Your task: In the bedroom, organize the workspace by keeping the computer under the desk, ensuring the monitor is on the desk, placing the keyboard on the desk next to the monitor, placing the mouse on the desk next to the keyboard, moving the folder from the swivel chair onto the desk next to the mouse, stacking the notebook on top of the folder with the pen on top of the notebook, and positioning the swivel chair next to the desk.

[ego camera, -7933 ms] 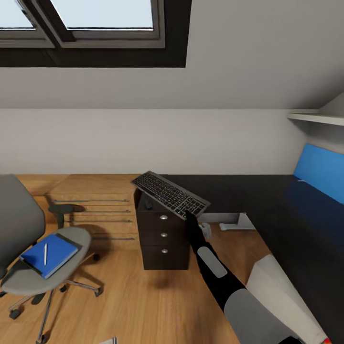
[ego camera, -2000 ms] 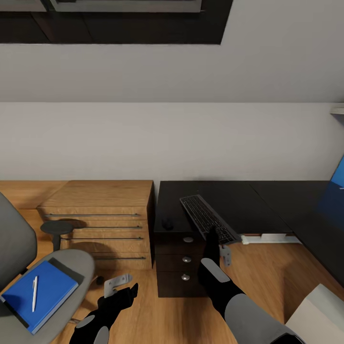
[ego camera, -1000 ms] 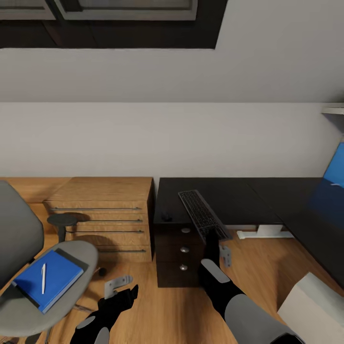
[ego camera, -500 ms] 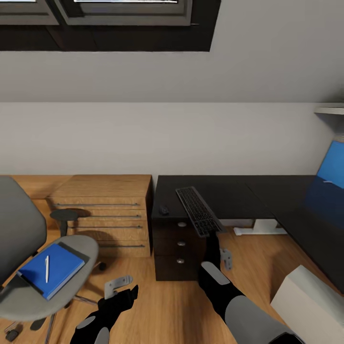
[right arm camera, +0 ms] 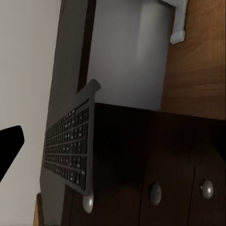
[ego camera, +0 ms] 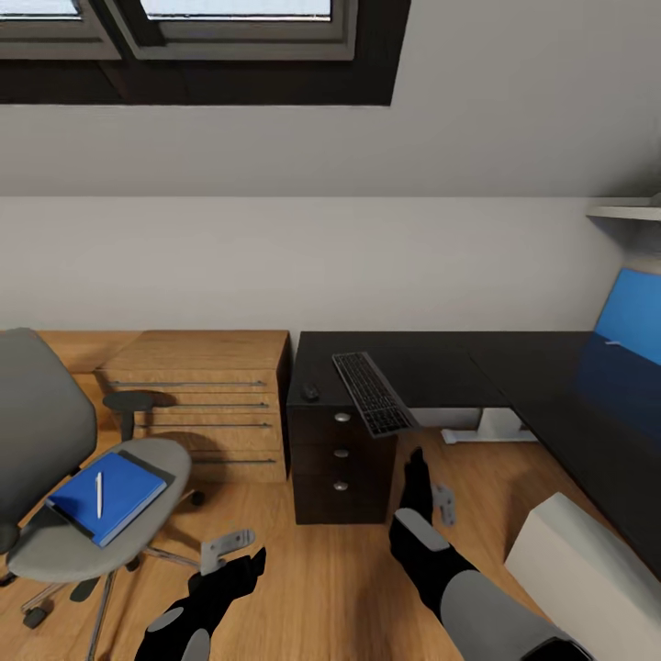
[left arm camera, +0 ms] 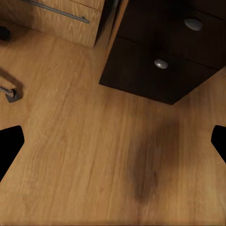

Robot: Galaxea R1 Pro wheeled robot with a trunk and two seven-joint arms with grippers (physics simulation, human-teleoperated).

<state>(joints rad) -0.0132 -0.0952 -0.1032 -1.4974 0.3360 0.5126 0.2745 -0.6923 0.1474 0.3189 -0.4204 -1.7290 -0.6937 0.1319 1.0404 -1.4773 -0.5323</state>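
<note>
The right tool (ego camera: 433, 487), spread and empty, had let go and drawn back from the keyboard (ego camera: 372, 393), which lay on the counter (ego camera: 441, 363) overhanging its front edge above the drawer unit (ego camera: 340, 468), so the keyboard step looked nearly settled; the left tool (ego camera: 229, 551) hung spread.

Soft, even daylight, clean simulator render
Skylight (ego camera: 184, 7) glows pale overhead; the swivel chair (ego camera: 64, 459) casts a faint shadow on the wood floor (ego camera: 303, 569); the right wrist view is dim and slightly soft
</note>
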